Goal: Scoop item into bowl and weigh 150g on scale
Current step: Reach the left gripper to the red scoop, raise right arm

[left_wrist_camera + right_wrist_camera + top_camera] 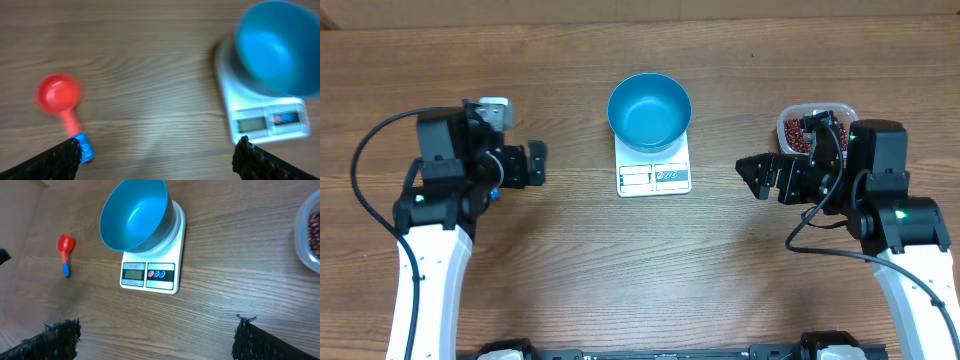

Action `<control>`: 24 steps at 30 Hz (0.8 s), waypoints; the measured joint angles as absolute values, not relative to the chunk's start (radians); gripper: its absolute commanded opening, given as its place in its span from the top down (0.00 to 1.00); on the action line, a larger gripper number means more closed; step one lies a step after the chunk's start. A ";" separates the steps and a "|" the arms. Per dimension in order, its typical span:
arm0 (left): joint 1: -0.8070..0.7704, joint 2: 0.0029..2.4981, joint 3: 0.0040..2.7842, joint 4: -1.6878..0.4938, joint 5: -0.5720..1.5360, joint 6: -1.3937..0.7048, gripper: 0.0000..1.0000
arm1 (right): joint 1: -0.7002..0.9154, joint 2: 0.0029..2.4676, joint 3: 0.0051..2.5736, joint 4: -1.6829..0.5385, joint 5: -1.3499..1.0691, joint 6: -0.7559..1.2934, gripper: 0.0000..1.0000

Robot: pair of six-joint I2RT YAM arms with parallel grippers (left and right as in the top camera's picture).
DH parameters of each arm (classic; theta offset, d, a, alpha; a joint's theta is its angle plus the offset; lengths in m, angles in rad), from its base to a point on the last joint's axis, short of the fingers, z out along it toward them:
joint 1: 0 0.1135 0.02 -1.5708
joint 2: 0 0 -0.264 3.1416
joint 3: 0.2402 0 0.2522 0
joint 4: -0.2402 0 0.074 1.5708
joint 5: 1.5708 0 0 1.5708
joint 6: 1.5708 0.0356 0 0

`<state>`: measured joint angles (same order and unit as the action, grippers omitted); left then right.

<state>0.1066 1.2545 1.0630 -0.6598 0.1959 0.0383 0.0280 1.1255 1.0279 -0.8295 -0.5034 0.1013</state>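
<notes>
Two grippers, both with jaws spread wide, nothing held. Left gripper (536,164) hovers left of scale (654,177), right gripper (752,174) right of it, tips facing each other across it. Blue bowl (649,110) sits on far part of scale, inside bare; display strip at near edge uncovered. Beans (794,134) lie in clear tub (841,109), far right, partly hidden by right arm. Red scoop (65,245), blue-tipped handle, lies on table (620,270) well left of scale.

Bowl (649,110) sits on scale (655,176) mid-table, tub (817,107) holding beans (795,135) off to scale's right, scoop (65,255) lying on table (620,270) well left of it.
</notes>
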 measured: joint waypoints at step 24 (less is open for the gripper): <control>0.449 1.713 1.063 -0.368 0.164 0.104 0.17 | 0.028 1.139 1.028 -0.815 -0.521 0.101 0.00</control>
<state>0.4488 1.7134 1.0630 -0.3679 0.1638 0.1043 0.0280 1.1389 1.0279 -0.8154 -0.5213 0.1013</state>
